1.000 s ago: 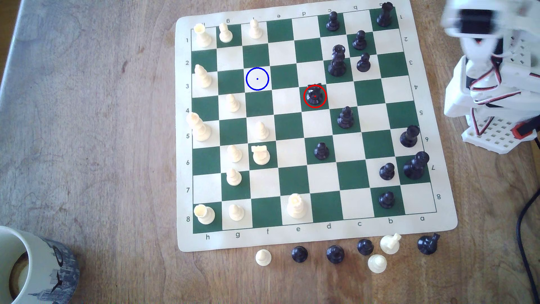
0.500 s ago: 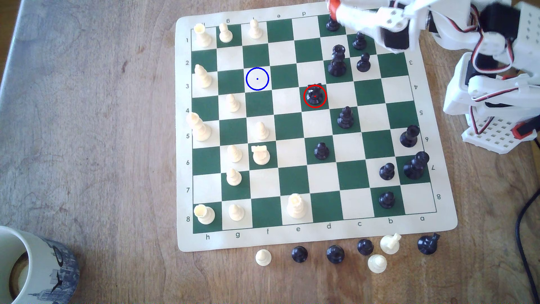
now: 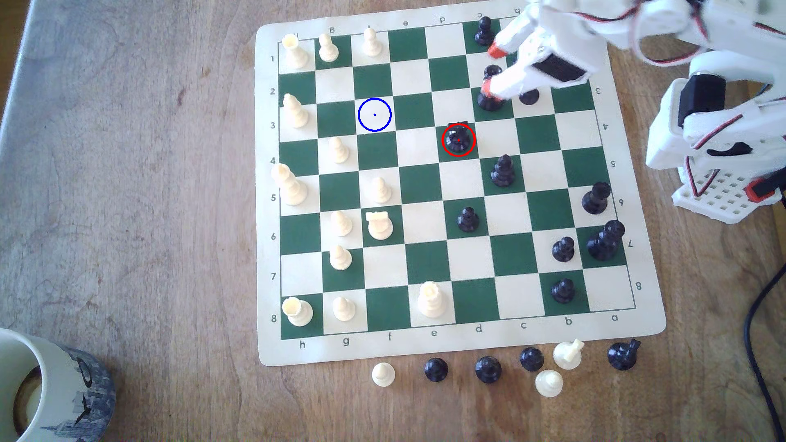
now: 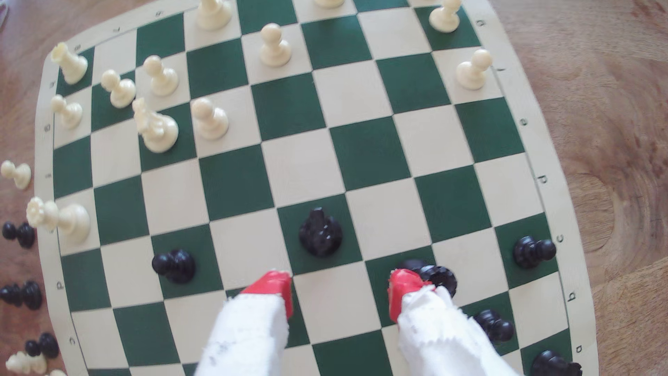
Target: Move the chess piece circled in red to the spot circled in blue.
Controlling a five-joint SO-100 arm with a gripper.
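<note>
The blue-ringed cream target square (image 3: 374,114) lies near the exterior view's middle, in its upper half. The glossy black knight (image 3: 458,139) stands on its red-ringed green square. My red-tipped white gripper (image 3: 490,70) hangs open, empty; descending, I might topple the tall black queen (image 3: 490,100) beneath my finger.

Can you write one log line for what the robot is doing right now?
phase: approach | gripper: open, empty, above board near tall black piece | black knight: on red-ringed green square, untouched | blue-ringed square: free
</note>
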